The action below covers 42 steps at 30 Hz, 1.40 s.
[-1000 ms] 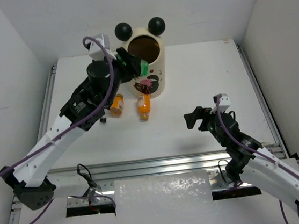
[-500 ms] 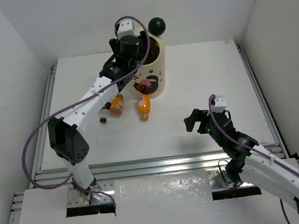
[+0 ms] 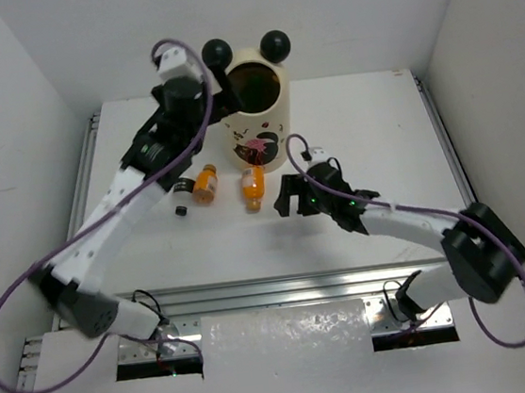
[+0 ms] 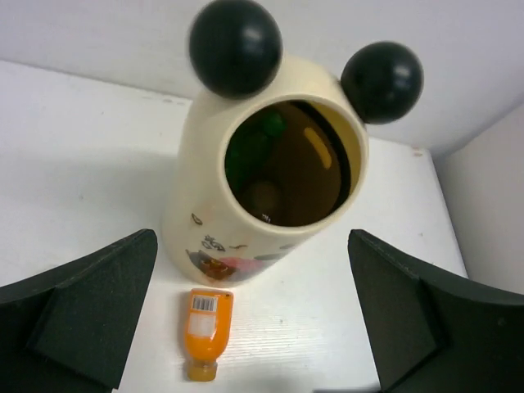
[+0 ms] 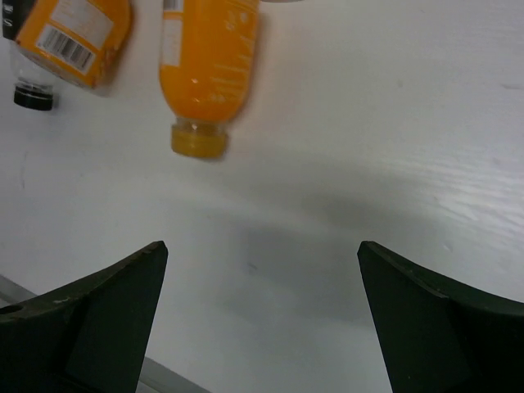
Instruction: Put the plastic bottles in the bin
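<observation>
The right pincer [image 5: 260, 270], wide open and empty, faced an orange bottle [image 5: 209, 57] lying just in front of the bin [image 3: 262, 154], its cap pointing away from the bin toward this pincer. The left pincer [image 3: 221, 99], open and empty, hung near the bin's rim.

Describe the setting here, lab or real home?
Probably a lab test enclosure, not a home: white table, plain white walls boxing it in, aluminium rail along the near edge.
</observation>
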Available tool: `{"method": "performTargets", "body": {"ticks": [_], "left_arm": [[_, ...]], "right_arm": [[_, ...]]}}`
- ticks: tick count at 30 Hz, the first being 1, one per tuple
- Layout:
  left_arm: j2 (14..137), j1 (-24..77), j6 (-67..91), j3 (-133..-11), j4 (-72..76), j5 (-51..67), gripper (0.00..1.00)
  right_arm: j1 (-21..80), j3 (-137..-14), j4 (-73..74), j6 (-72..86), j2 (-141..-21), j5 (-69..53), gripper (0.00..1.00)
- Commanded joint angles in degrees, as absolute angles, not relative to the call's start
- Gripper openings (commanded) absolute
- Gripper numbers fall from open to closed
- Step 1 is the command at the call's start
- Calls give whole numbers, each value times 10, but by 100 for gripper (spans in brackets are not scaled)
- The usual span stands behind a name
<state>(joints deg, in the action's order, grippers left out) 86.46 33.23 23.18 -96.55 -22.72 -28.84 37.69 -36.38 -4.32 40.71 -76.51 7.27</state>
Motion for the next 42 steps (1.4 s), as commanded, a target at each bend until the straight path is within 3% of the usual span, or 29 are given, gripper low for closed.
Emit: {"method": "performTargets", "body": {"ticks": [1,7,13,17,18,23,28,32,37,42], "left_arm": [[690,330,282,-814,-260,-261,100],[444,329,284,-566,-238,-238,100],[336,329,293,-508,-286,-250,100],[329,330,286,-508,-308,-250,100],[331,329,284,-505,-314,-247,100],[348,329,297,-493,-290,-181,100],[402,329,332,-462,-201,10,100],[492,335,361,-435,-48,249,100],[539,395,376,-424,26,256,100],[604,455,382,-450,63,258,99]], "right_arm": [[392,-460,-114,414,-853,74,99],[398,-573,-141,400,-1004,91,99],[406,-656,-159,370,-1127,86,95],[413,-637,-202,328,-1144,98,75],[416,-617,-219,316,-1134,104,62],[436,-466,-319,264,-1009,124,35],[459,-272,-467,181,-814,-25,33],[461,-189,-426,156,-660,-116,30],[466,-192,-319,146,-523,-169,30],[469,-207,-270,144,-461,-219,30]]}}
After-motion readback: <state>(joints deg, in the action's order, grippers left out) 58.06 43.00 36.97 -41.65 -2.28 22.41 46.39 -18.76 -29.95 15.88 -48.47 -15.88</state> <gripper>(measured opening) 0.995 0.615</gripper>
